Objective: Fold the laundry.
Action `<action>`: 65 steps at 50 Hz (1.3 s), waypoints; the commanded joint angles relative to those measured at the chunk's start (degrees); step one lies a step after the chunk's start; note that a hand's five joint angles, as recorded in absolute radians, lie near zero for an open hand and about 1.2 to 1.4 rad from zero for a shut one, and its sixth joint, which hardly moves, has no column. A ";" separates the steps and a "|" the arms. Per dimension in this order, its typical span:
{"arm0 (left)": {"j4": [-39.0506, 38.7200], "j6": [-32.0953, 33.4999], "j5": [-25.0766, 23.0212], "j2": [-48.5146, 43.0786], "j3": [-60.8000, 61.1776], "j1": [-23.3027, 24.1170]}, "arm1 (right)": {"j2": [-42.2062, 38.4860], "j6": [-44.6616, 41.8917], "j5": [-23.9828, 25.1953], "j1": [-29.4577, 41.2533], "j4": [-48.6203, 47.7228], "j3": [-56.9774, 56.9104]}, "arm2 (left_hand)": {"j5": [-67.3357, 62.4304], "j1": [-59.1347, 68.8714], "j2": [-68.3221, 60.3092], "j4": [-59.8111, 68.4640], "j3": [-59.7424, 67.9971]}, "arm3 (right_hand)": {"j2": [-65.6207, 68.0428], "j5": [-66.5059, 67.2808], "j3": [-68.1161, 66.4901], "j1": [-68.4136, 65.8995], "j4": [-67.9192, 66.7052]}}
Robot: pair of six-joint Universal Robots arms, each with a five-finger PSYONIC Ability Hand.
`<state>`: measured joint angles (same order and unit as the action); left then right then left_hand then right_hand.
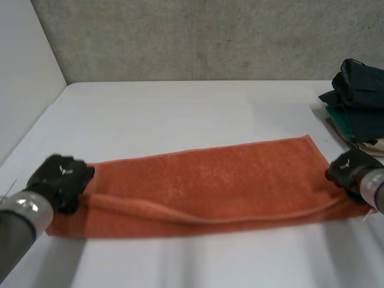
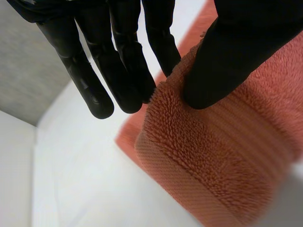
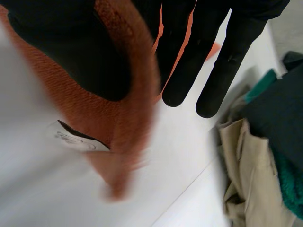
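On table, left robot hand and right robot hand pinching orange towel ends, clothes pile cropped

I saw the towel as a plain rust-orange, with no print, its looped pile giving way to a flat ribbed weave at the edge. Its label was white. The left hand and right hand were black. The table was white and the wall mottled grey. The pile of clothes showed black, teal and beige.
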<state>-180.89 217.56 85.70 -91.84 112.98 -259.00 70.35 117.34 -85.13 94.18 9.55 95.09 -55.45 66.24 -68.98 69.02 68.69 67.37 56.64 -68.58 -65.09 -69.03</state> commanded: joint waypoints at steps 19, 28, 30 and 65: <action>-16.51 -6.36 14.05 -20.40 -9.97 4.55 | -26.14 7.46 -3.54 10.59 -25.98 -22.75 | -14.55 13.76 -11.02 10.98 11.31 | 5.37 6.09 -4.16 -7.64 -3.70; -17.91 -6.27 13.96 -20.22 -10.50 5.78 | -25.61 7.90 -5.75 11.55 -26.25 -23.37 | 35.72 -36.51 39.25 -39.30 -38.97 | -47.52 -46.79 48.73 45.24 49.19; -17.91 -6.18 13.79 -20.22 -10.50 5.87 | -25.52 7.82 -5.66 11.55 -26.24 -23.37 | 35.39 -36.18 38.92 -38.96 -38.63 | -47.36 -46.63 48.57 45.08 49.03; -21.96 -6.27 10.36 -25.41 -16.92 6.05 | -24.13 20.46 4.19 8.13 -20.89 -28.30 | -4.38 3.59 -0.85 0.80 1.13 | -34.91 -34.18 36.12 32.64 36.58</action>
<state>-203.47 211.27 96.17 -117.83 94.74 -254.02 42.18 134.09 -81.26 104.47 -15.09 65.80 -56.47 66.94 -68.53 68.58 68.30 33.24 22.23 -33.31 -33.52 -33.21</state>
